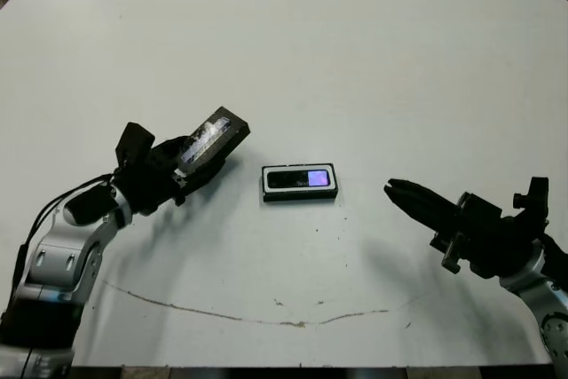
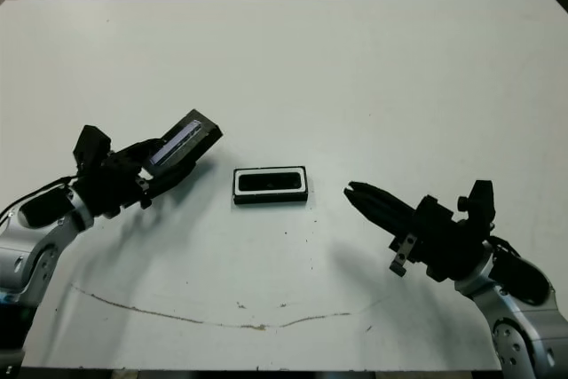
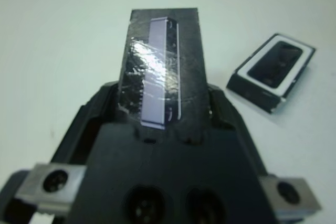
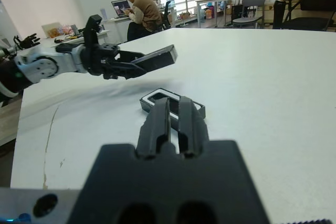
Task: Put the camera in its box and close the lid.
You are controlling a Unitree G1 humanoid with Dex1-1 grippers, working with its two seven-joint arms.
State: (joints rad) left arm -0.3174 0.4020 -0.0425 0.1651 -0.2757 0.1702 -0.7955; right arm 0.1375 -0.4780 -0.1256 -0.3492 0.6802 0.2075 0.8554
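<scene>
The box [image 1: 267,183] lies flat at the middle of the table, black-walled with a white lining. Inside it rests the camera [image 1: 300,179], its bluish-purple patch toward the right end. My left gripper [image 1: 191,159] is shut on the lid [image 1: 213,138], a black slab with a silvery strip, held tilted above the table just left of the box. The left wrist view shows the lid [image 3: 160,72] between the fingers and the box [image 3: 239,74] beyond. My right gripper [image 1: 392,191] is shut and empty, pointing at the box from the right, a short way off.
A thin brown line [image 1: 240,315] runs across the table near its front edge. Beyond the table, a seated person [image 4: 139,11] and office desks show in the right wrist view.
</scene>
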